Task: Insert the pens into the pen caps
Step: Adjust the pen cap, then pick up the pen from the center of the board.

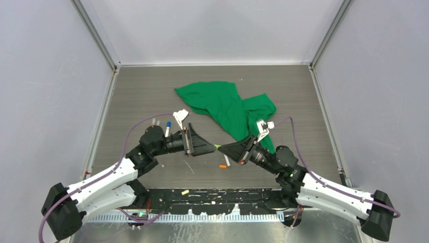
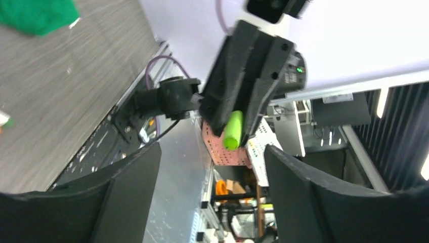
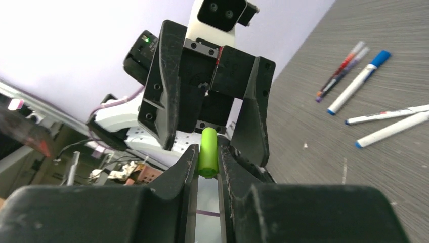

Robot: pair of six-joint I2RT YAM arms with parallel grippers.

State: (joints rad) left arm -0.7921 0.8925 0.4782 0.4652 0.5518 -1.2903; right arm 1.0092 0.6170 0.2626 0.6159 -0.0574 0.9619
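Observation:
My two grippers meet nose to nose over the middle of the table. The right gripper (image 3: 208,161) (image 1: 224,148) is shut on a short lime-green pen cap (image 3: 208,151) (image 2: 233,129) (image 1: 218,146), which sticks out towards the left gripper. The left gripper (image 2: 212,162) (image 1: 213,147) is open, its fingers spread wide on either side of the cap and not touching it. Several white-barrelled pens (image 3: 360,82) lie loose on the table behind the left arm; one has a blue cap (image 1: 167,128). A white pen (image 1: 227,161) and an orange cap (image 1: 222,166) lie under the grippers.
A large green cloth (image 1: 227,106) is crumpled at the back centre. A white plastic mount sits on top of the left wrist. A small pale cap (image 1: 185,192) rests on the black rail at the near edge. Metal frame posts stand at the rear corners.

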